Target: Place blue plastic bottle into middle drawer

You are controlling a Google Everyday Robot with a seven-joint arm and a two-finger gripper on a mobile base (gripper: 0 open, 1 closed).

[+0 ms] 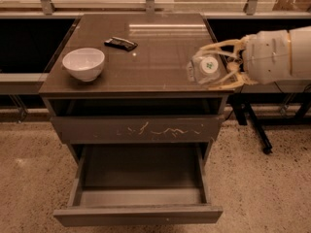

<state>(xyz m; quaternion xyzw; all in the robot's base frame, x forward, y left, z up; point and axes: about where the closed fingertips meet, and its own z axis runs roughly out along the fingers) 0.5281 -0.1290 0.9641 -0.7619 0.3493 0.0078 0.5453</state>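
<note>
The blue plastic bottle (208, 65) is a small clear bottle whose white cap faces the camera. My gripper (204, 68) reaches in from the right and is shut on it, one pale finger (218, 46) above and one below. It holds the bottle over the right front corner of the cabinet top (155, 57). The middle drawer (138, 215) stands pulled open low down, with a plain front panel and a bare flat bottom (141, 171). It lies below and to the left of the gripper.
A white bowl (83, 63) sits at the top's left front. A flat black packet (120, 43) lies behind it. A shut drawer front with pale scratches (138, 128) is above the open drawer. A black stand leg (252, 125) is on the floor at right.
</note>
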